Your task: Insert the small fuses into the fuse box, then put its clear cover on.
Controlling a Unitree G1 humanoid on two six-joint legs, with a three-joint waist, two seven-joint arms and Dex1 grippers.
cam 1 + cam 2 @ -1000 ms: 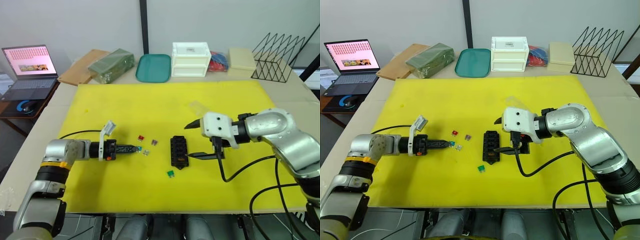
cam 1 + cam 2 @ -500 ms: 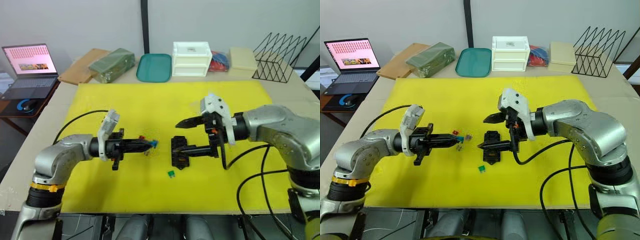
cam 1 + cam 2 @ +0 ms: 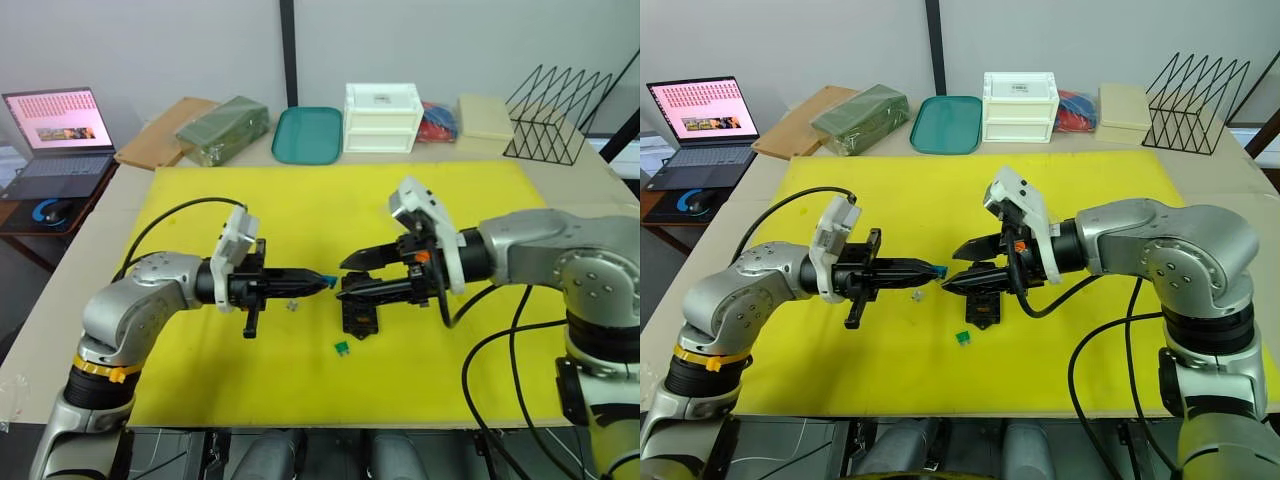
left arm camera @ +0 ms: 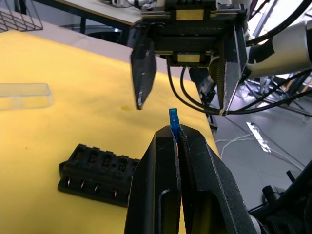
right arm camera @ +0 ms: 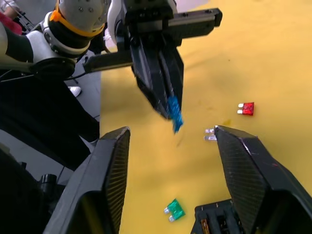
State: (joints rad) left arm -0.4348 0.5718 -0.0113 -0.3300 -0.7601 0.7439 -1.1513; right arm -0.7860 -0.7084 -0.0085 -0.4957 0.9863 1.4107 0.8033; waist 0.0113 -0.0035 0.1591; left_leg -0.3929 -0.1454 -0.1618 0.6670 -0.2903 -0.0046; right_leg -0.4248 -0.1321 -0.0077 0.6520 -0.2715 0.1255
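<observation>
My left gripper (image 3: 322, 279) is shut on a teal fuse (image 4: 173, 119), held in the air and sticking out past its fingertips. My right gripper (image 3: 343, 278) faces it, open, its two fingers spread on either side of the fuse without touching it. The black fuse box (image 3: 983, 310) lies on the yellow mat just below the right gripper's fingers. A green fuse (image 3: 342, 347) lies in front of the box, a grey fuse (image 3: 917, 294) to its left, and a red fuse (image 5: 247, 108) beyond the grey one. The clear cover (image 4: 24, 95) lies on the mat behind the box.
The yellow mat (image 3: 300, 200) covers most of the table. Along the back stand a green bundle (image 3: 222, 128), a teal tray (image 3: 307, 135), a white drawer unit (image 3: 381, 118) and a wire rack (image 3: 555, 115). A laptop (image 3: 55, 130) sits on a side table at the left.
My left gripper has carried the teal fuse up and to the right, over towards the fuse box. My right gripper has swung left and now brackets the fuse tip.
</observation>
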